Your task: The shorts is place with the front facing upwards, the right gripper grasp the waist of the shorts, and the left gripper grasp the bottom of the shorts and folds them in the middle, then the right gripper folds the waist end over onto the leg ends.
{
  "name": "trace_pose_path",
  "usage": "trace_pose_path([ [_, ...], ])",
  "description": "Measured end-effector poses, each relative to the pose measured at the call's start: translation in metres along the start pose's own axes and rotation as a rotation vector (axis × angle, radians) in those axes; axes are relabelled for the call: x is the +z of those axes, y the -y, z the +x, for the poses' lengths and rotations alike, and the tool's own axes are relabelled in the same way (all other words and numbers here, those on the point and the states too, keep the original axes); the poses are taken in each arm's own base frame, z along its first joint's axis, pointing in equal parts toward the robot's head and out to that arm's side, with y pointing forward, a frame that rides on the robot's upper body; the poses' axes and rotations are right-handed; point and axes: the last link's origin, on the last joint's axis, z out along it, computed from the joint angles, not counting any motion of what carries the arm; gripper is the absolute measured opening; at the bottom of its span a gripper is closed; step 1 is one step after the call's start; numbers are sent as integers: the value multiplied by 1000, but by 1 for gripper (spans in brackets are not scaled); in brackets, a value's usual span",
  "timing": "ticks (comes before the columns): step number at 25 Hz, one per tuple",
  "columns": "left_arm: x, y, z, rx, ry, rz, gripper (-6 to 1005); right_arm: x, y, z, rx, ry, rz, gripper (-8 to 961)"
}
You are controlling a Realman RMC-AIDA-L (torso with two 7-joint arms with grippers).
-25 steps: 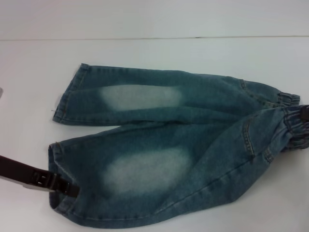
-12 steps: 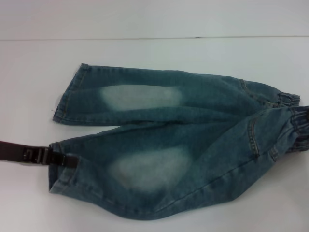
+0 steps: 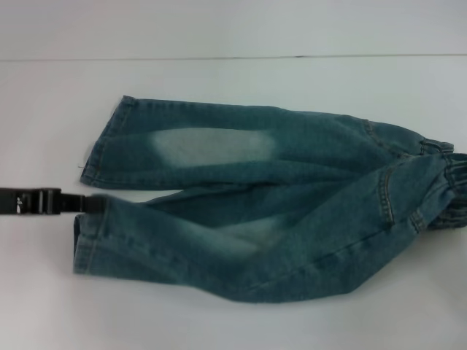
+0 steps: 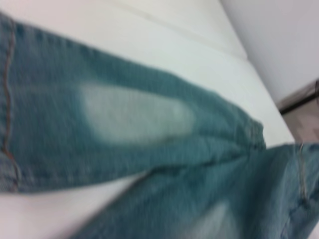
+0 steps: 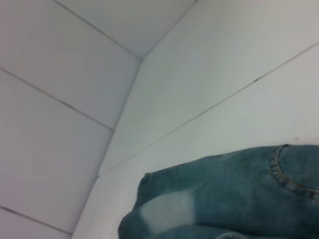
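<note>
Blue denim shorts point(image 3: 277, 197) lie on the white table, leg ends to the left and elastic waist point(image 3: 441, 182) at the right edge of the head view. The far leg point(image 3: 182, 146) lies flat. The near leg point(image 3: 182, 251) is raised and rolled toward the far leg. My left gripper point(image 3: 95, 203), a dark bar coming in from the left, is shut on the near leg's hem. The left wrist view shows the far leg point(image 4: 124, 119) close below. My right gripper is out of view; the right wrist view shows only the shorts point(image 5: 224, 199), the table and pale walls.
The white table point(image 3: 219, 80) extends behind and to the left of the shorts, with its back edge at a pale wall point(image 3: 219, 29). A strip of bare table lies in front of the shorts.
My left gripper has moved away from me toward the far leg, carrying the near leg's hem. The near leg has rolled over, its faded patch now mostly hidden. The waist's near side has shifted slightly.
</note>
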Motion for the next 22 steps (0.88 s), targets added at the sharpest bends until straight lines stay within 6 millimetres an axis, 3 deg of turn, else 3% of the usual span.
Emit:
trace_pose_path([
  [11,-24,14,24,34,-214,62,8,6,15,3,70,67,64,46],
  [22,-8,26,47,75,-304,115,11,5,27,-2,214,300,35,45],
])
